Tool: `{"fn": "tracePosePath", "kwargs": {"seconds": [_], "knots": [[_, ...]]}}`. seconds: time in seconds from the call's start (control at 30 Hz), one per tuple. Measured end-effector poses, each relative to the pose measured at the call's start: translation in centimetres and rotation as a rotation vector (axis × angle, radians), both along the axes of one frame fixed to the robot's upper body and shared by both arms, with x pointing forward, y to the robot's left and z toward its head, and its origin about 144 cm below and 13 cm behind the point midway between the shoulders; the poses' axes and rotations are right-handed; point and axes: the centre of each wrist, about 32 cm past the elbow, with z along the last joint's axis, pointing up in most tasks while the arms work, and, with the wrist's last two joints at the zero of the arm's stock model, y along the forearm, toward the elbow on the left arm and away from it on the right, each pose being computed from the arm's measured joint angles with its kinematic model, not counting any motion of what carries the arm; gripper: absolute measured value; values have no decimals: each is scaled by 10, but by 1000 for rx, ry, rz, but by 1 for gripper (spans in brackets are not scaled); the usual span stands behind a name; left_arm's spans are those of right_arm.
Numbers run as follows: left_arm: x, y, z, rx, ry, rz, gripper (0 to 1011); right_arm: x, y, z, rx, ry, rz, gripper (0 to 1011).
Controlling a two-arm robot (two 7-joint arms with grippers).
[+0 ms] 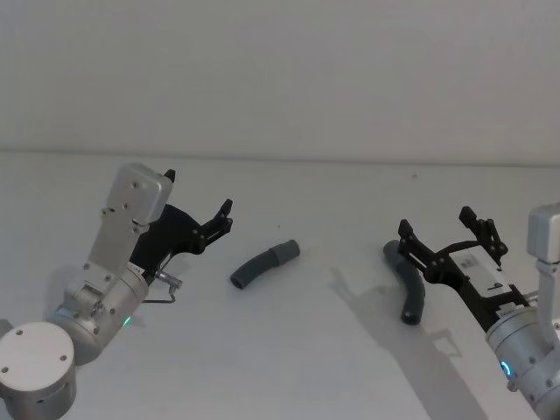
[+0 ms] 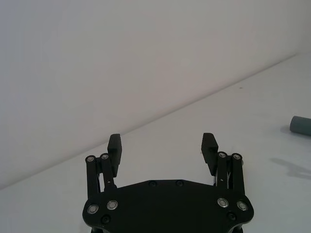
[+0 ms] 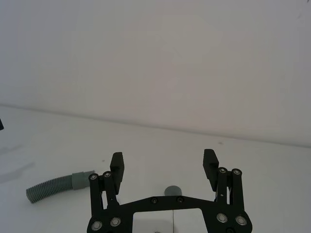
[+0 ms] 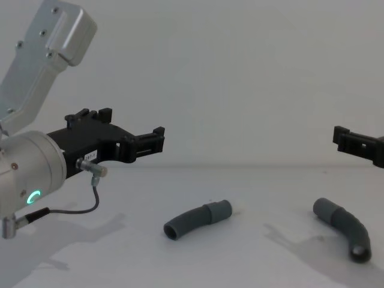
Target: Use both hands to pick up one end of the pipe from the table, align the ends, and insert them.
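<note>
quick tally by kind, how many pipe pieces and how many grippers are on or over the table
pipe pieces, dark grey: 2 (left pipe piece, right pipe piece), both lying on the table, apart
grippers, black: 2 (left gripper, right gripper), both open and holding nothing
total: 4

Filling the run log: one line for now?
left gripper: open, raised | right gripper: open, near right pipe piece | left pipe piece: untouched on table

A plain off-white wall point(image 1: 280, 70) stands behind the matt white table point(image 1: 262, 367), softly and evenly lit, a faint grey seam where they meet.
</note>
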Motion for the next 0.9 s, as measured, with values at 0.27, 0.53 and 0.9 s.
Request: {"fn": "tracePosePath", "kwargs": {"seconds": [0.27,0.53,0.9], "knots": [[0,0,0,0,0,-1,1001,-2,0,-1,5,-12,1,1000],[0,0,0,0,1,-1,1001,-2,0,-1,5,-12,1,1000],[0,0,0,0,2,-2,1001,-2,0,-1,5,-12,1,1000]]}}
